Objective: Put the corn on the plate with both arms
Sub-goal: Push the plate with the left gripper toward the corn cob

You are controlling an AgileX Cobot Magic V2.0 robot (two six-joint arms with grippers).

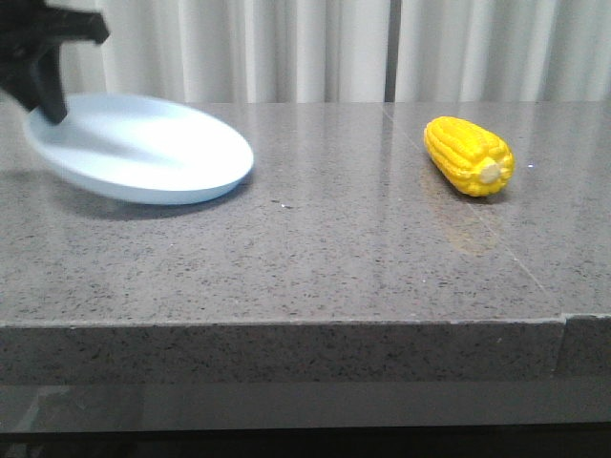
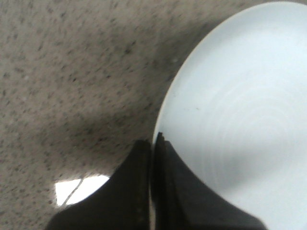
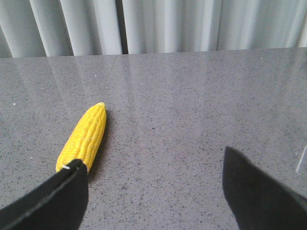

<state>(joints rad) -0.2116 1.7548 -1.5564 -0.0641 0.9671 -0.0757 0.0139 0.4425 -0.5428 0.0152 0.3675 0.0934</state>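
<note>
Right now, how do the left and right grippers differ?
Left gripper is shut on the plate rim, holding it tilted off the table; right gripper is open and holds nothing. The left is at the plate; the right sits short of the corn, not touching it. Both have black fingers.

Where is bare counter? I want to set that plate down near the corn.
The widest bare stretch lies between the plate and the corn, reaching to the counter's front edge. The far left is crowded: the left pincer grips the plate's rim there.
</note>
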